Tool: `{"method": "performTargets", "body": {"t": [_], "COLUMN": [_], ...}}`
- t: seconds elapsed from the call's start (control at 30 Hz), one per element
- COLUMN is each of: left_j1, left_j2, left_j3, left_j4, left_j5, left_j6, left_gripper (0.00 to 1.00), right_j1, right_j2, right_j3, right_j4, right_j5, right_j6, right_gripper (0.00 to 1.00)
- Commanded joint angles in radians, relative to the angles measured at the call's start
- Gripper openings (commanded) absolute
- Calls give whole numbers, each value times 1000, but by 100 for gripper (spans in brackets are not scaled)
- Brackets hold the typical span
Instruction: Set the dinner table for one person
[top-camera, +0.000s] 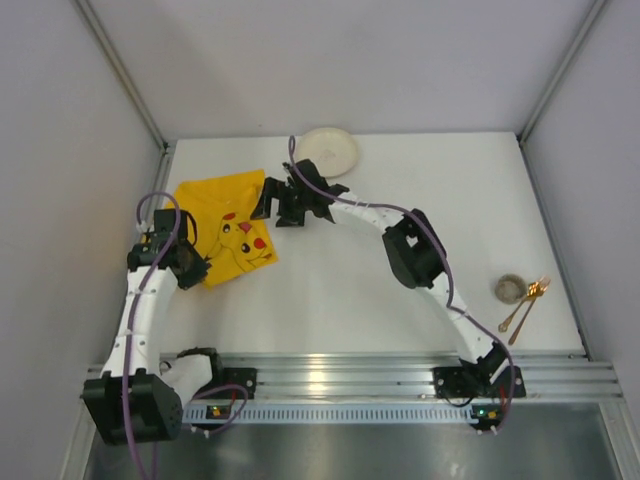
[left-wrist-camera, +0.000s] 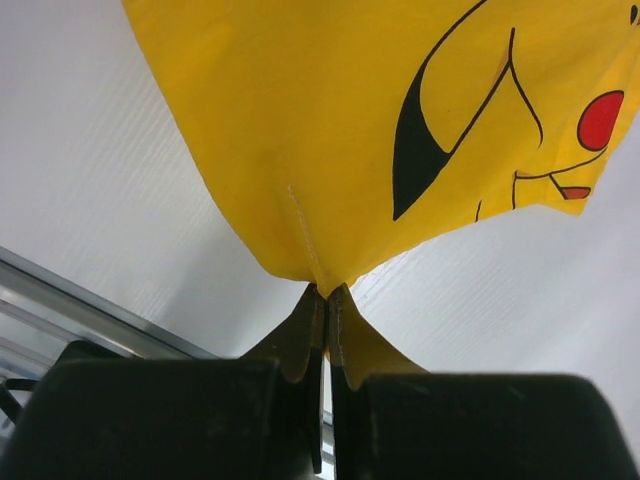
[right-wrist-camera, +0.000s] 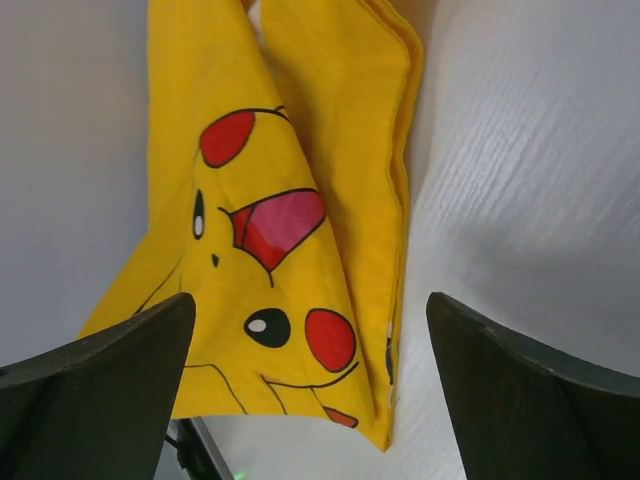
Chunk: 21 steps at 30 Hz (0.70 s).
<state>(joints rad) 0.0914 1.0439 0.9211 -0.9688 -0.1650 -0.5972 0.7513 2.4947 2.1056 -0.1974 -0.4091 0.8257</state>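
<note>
Cloth (top-camera: 225, 225), yellow with a cartoon face, hides a far-left patch of the table (top-camera: 350, 290), and both arms cover more of it from above. The table is a plain matte white rectangle. The left gripper (left-wrist-camera: 325, 300) is pinched tight on a corner of the cloth. The right gripper (right-wrist-camera: 310, 305) is spread wide over the cloth, holding nothing. A plate (top-camera: 327, 150) sits at the far edge. Gold cutlery (top-camera: 525, 308) lies at the right beside a small round thing (top-camera: 511, 289) too small to identify.
</note>
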Motion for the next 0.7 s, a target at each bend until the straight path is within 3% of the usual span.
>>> {"method": "performTargets", "body": {"t": [0.0,0.13,0.43,0.53,0.57,0.63,0.67], "left_j1": [5,4,-36,-44,-47,-51,-51], "left_j2": [-24,-33,-38,-35,-35,-32,-33], "left_j3": [33,27,24,22,24,24,24], "left_j4": [-54,-56,-45,-47,-44,-44,-44], "left_j5": [34,122,159,160,160,160,159], "left_j6": [51,83,125,125,126,126,128], "left_gripper": [0,0,0,0,0,0,0], "right_j1": [26,69,128,128,128,120,117], "right_j2": [64,118,222,230,228,225,216], "right_j3": [59,99,188,189,189,186,183], "right_j4": [-13,-17,3,13,16,16,16], "right_j5": [12,6,-4,10,15,15,13], "right_j6": [47,52,98,102,104,102,102], "right_gripper": [100,100,100,84,62,43,24]}}
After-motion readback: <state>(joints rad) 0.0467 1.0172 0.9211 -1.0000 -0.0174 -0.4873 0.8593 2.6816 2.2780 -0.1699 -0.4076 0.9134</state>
